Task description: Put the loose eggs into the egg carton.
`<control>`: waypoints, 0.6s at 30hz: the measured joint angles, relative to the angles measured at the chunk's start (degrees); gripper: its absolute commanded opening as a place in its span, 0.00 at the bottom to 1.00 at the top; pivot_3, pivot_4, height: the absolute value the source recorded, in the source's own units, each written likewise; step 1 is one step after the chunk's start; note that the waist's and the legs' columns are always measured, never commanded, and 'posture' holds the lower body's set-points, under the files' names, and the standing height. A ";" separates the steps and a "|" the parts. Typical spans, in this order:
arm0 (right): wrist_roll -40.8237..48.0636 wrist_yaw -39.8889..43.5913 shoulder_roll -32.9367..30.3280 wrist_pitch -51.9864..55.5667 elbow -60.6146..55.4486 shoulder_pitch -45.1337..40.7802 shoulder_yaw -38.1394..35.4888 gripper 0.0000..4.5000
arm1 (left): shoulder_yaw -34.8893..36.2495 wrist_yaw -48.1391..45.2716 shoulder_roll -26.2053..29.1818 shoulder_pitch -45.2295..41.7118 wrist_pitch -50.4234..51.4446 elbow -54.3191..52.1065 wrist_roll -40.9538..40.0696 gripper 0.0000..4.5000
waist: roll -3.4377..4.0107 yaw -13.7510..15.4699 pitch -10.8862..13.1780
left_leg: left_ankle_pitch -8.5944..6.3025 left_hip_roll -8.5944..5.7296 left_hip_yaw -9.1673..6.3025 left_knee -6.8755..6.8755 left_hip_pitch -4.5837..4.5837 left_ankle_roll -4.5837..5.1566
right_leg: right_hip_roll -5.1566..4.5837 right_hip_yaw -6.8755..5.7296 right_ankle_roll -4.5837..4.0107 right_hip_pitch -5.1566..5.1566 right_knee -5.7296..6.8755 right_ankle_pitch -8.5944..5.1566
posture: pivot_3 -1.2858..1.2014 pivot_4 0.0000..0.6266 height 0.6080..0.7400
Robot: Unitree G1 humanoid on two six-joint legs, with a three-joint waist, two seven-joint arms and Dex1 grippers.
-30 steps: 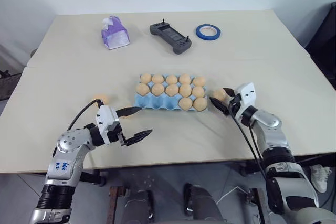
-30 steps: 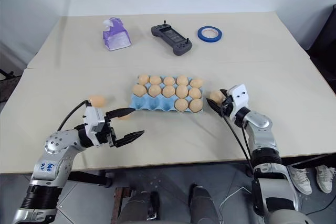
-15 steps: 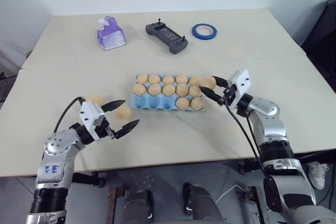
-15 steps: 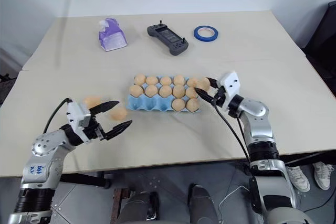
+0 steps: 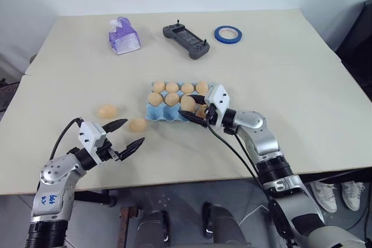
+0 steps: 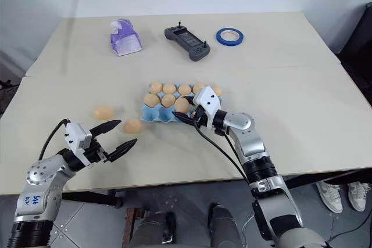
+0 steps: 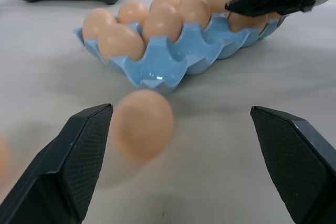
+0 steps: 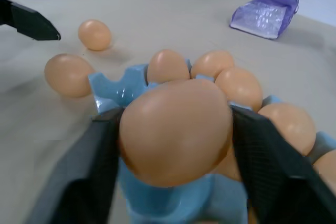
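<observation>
The light-blue moulded egg carton (image 5: 168, 112) sits mid-table, mostly full of tan-orange eggs. The right gripper (image 8: 173, 129) is over its near row, both black fingers pinching one smooth tan egg (image 8: 176, 129). Two more loose eggs are on the beige tabletop (image 5: 302, 68) left of the carton: one (image 5: 137, 124) just beside it, another (image 5: 107, 111) further left. The left gripper (image 5: 125, 136) hangs spread wide, empty, near the closer one.
</observation>
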 measured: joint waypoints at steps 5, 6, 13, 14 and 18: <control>1.30 1.74 -1.25 0.37 -4.40 1.39 -0.15 1.00 | 0.34 0.52 0.05 0.62 0.09 -0.02 -0.13 1.00 | 0.00 0.01 0.00 | 0.03 0.03 0.23 0.05 -0.05 0.05 | 0.01 -0.01 -0.01 -0.22 0.19 0.00 | 0.52 0.24 1.00; 1.43 2.02 -2.21 0.48 -5.50 1.57 -0.27 1.00 | 0.69 0.52 0.09 0.63 0.09 -0.02 -0.14 1.00 | 0.00 0.06 0.00 | 0.01 0.03 0.23 0.06 -0.05 0.03 | 0.01 -0.01 -0.01 -0.23 0.19 -0.01 | 0.52 0.24 1.00; 7.95 10.44 -13.01 -1.59 -13.12 13.20 -6.39 1.00 | 4.80 -1.35 4.39 1.89 0.10 0.81 -1.07 1.00 | -0.03 0.50 -0.01 | -0.05 0.02 0.27 0.03 -0.09 0.12 | 0.01 -0.11 -0.03 -0.20 0.01 -0.02 | 0.52 0.24 1.00; 9.78 12.57 -15.43 -2.06 -14.52 16.26 -7.94 1.00 | 6.28 -2.19 5.50 2.85 0.09 0.96 -1.65 1.00 | -0.03 0.48 -0.01 | -0.06 0.03 0.31 0.04 -0.08 0.20 | 0.01 -0.13 -0.03 -0.19 -0.04 -0.02 | 0.52 0.24 1.00; 14.03 16.75 -18.82 -3.59 -16.68 21.84 -12.37 1.00 | 10.37 -3.06 7.13 5.62 0.08 3.31 -2.34 1.00 | -0.03 -0.19 -0.01 | -0.11 0.27 0.63 0.06 0.04 0.23 | 0.13 -0.05 -0.08 -0.21 -0.06 0.02 | 0.52 0.24 1.00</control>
